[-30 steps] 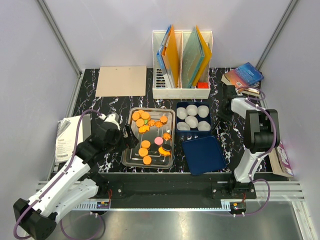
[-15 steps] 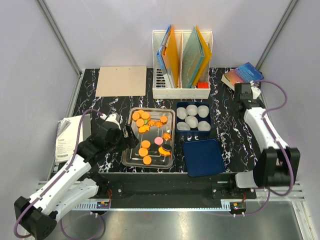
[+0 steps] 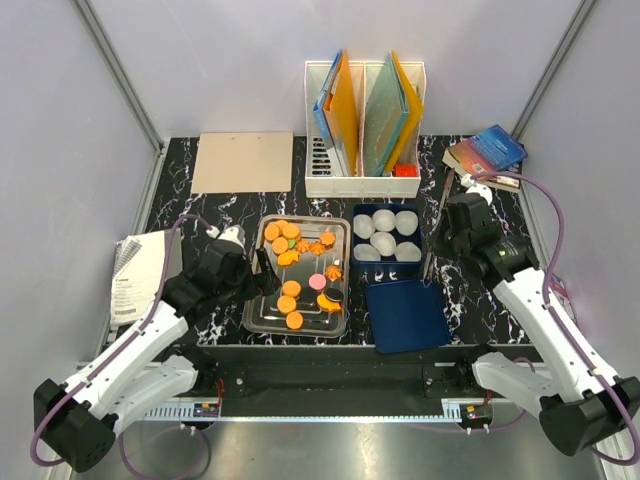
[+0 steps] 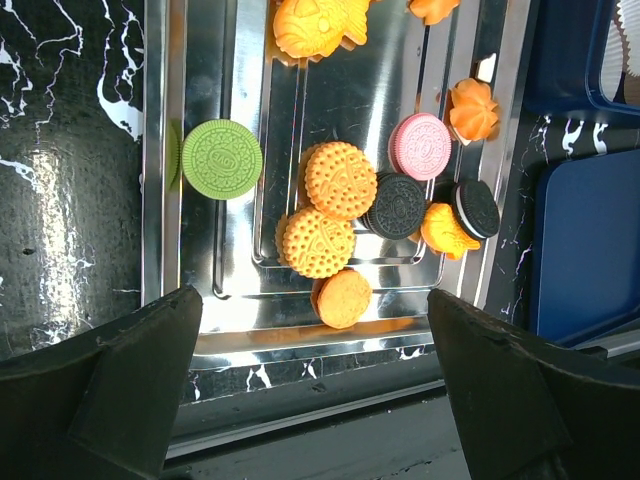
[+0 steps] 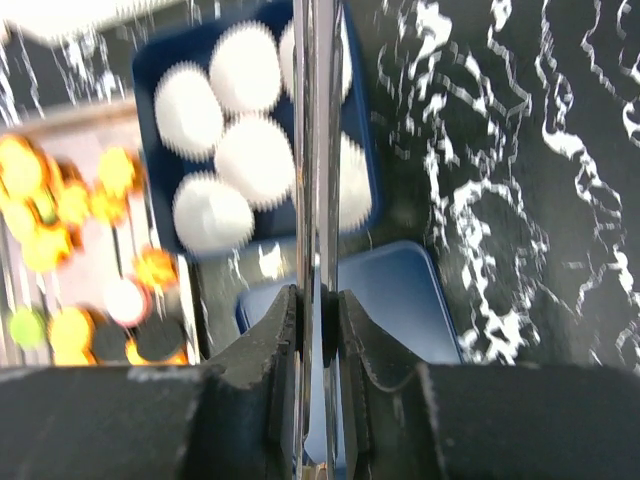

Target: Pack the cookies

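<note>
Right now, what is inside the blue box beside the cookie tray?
White paper cups fill the blue box; from above they look empty. The box floor beneath them is covered, and the metal tongs in the right gripper hide parts of two cups.

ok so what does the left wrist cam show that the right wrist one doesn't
Only the left wrist view shows the left gripper, jaws wide open, and the cookies in sharp focus with readable stamped patterns.

Only the right wrist view shows the right gripper shut on a thin metal tool, and the cluster of white paper cups.

Both views show the cookies on the metal tray, though they are blurred in the right wrist view, and the blue lid.
</note>
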{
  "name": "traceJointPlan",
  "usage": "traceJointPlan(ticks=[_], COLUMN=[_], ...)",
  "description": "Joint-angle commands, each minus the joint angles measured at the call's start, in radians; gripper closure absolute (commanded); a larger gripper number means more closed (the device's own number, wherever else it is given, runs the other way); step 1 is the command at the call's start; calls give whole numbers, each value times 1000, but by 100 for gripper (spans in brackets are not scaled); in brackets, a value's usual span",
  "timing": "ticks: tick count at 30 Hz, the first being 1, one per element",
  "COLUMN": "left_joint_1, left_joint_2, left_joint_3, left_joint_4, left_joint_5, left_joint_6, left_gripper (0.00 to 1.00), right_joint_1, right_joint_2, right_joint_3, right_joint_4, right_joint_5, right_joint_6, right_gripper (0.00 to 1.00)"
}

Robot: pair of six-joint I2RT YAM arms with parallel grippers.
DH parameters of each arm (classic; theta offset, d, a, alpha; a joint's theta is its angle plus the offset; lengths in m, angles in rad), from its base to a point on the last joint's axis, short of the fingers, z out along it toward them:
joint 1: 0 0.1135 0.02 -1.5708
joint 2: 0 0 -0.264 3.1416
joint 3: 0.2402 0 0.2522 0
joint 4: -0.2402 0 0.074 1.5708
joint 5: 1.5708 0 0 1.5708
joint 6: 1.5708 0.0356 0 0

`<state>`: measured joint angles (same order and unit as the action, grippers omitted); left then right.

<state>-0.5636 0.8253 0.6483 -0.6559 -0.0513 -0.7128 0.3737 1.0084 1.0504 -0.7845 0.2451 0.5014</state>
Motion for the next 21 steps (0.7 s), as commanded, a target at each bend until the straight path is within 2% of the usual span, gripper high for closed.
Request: traceJointPlan(ticks=[1, 3, 4, 8, 11, 21], left_joint_1=[-7, -7, -7, -9, -7, -7], left_joint_2=[-11, -23, -26, -25, -25, -35], left_joint_3=[48, 50, 54, 70, 71, 65], left_joint_4=[35, 26, 15, -4, -8, -28], left_joint_5=[-7, -34, -44, -73, -76, -90], left_joint_6=[4, 12, 16, 21, 9, -7], left_gripper=[1, 1, 1, 1, 1, 1], right_joint_1=[94, 140, 209, 387, 422, 430], right_joint_2=[-42, -39, -24, 13, 16, 3], right_joint_3=[11, 26, 45, 98, 118, 112], right_joint_4=[-131, -162, -174, -216, -187, -144], right_joint_5=[4, -29, -73, 22, 19, 42], right_joint_6=[-58, -63, -64, -3, 22, 31], right_gripper=[100, 100, 100, 100, 88, 78])
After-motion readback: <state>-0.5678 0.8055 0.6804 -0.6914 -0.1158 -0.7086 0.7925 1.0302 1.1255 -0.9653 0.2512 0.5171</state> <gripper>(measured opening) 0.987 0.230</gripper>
